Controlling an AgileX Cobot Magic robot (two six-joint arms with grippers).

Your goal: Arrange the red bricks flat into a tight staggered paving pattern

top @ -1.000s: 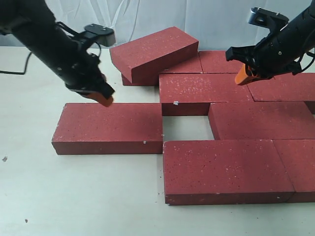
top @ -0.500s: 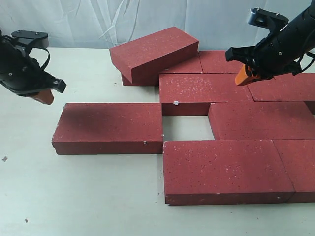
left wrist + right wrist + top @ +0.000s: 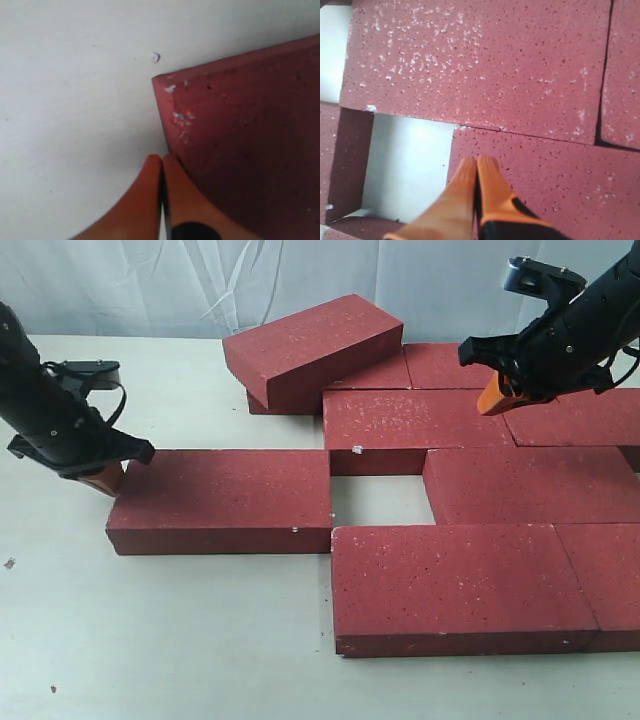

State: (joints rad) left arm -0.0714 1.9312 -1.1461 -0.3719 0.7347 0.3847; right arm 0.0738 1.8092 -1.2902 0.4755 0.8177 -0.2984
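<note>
Several dark-red speckled bricks lie flat on the white table. One loose brick [image 3: 225, 500] lies at the left, apart from the laid group, and a square gap [image 3: 382, 500] separates it from the brick [image 3: 530, 485] on its right. Another brick [image 3: 312, 345] rests tilted on top of the back row. My left gripper [image 3: 103, 480] is shut, its orange tips low at the loose brick's left end [image 3: 240, 150], touching or nearly touching it [image 3: 162, 159]. My right gripper [image 3: 492, 398] is shut and empty, hovering above the back-row bricks [image 3: 480, 161].
Bare white table [image 3: 150, 640] spreads to the left and front of the bricks. A pale curtain [image 3: 200, 285] hangs behind. A front brick [image 3: 455, 585] sits just below the gap. Small crumbs [image 3: 155, 57] dot the table.
My left arm swung from above the loose brick out to the left, then came down at that brick's left end. The right arm and all bricks stayed still.
</note>
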